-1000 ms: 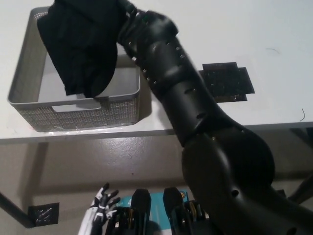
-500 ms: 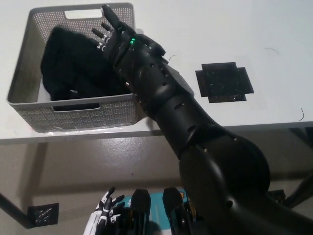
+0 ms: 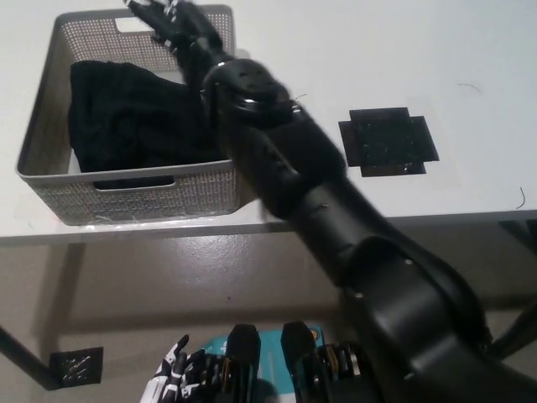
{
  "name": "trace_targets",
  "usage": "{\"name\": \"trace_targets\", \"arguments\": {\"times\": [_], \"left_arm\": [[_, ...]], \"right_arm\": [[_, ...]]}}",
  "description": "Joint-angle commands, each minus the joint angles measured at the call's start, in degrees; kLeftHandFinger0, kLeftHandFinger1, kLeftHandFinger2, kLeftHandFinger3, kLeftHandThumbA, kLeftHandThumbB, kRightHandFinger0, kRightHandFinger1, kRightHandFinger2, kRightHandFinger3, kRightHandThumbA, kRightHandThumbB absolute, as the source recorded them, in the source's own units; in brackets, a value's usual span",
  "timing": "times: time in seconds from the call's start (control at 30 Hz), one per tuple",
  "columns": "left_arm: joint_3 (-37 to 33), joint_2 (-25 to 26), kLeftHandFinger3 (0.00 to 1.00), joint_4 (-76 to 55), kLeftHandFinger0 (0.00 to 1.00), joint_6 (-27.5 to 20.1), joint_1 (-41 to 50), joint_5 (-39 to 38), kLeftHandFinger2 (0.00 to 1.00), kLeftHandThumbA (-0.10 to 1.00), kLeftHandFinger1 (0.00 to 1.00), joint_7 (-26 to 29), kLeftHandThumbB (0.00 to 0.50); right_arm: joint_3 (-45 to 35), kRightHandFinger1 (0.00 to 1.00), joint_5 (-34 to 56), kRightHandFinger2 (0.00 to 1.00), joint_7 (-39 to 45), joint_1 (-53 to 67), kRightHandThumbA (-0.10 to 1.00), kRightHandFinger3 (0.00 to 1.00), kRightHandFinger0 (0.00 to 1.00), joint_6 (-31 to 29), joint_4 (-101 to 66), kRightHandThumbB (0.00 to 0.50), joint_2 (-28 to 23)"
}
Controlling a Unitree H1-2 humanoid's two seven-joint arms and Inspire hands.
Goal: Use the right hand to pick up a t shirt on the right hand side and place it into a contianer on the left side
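Basket (image 3: 52, 164) of grey mesh plastic stands on the white surface (image 3: 352, 59) at about ten o'clock of the view, close to the near edge of the surface. The black t-shirt (image 3: 126, 126) lies crumpled inside the basket, it fills most of the floor and touches the near wall and the left wall. A strip of bare basket floor shows at the far side, toward twelve o'clock.

The black right arm comes in from five o'clock and reaches across the right wall of the basket. The right hand (image 3: 172, 25) is above the far rim of the basket, at about eleven o'clock, with the fingers spread apart and holding nothing. It is clear of the t-shirt; the cloth is below it, toward seven o'clock from it.

A black flat patch (image 3: 388, 140) with a cross-like outline lies on the surface at about two o'clock, well apart from the basket.

The white left hand (image 3: 168, 379) rests low at seven o'clock, below the edge of the surface, only partly in view, its fingers loosely apart and empty.
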Motion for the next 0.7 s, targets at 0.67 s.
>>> {"name": "trace_targets", "arguments": {"times": [0.67], "left_arm": [[4.41,2.19,0.99,-0.05,0.76,-5.18,2.04,-2.96,0.94,0.93,0.90,0.18,0.384]], "right_arm": [[12.07,1.00,-28.70,1.00,10.22,39.89,0.76,1.00,1.00,-0.52,-79.17,0.317,-37.31]]}}
